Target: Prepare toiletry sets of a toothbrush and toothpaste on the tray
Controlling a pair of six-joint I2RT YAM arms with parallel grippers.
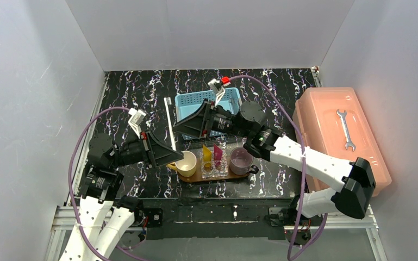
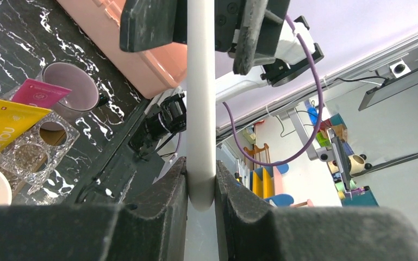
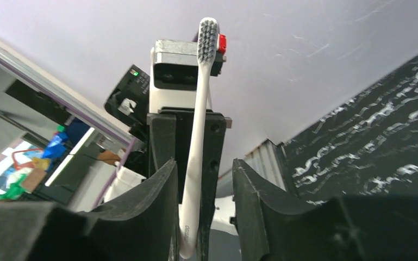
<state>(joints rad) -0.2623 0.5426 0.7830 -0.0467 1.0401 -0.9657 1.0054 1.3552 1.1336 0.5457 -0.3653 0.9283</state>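
Note:
A white toothbrush (image 1: 169, 122) stands nearly upright in the air, left of the blue basket, with its bristles on top (image 3: 208, 33). My left gripper (image 1: 172, 148) is shut on the bottom of its handle (image 2: 201, 98). My right gripper (image 1: 177, 126) reaches in from the right a little higher up. Its fingers (image 3: 157, 201) stand open on either side of the handle, which rests near one finger without being pinched. The yellow toothpaste (image 1: 207, 156) and the pink toothpaste (image 1: 217, 152) stand in a clear holder on the dark wooden tray (image 1: 225, 176).
On the tray, a cream cup (image 1: 186, 163) sits left of the holder and a purple mug (image 1: 241, 160) sits right of it. A light-blue basket (image 1: 206, 103) lies behind the grippers. A salmon box (image 1: 337, 130) with a wrench (image 1: 346, 129) on it fills the right side.

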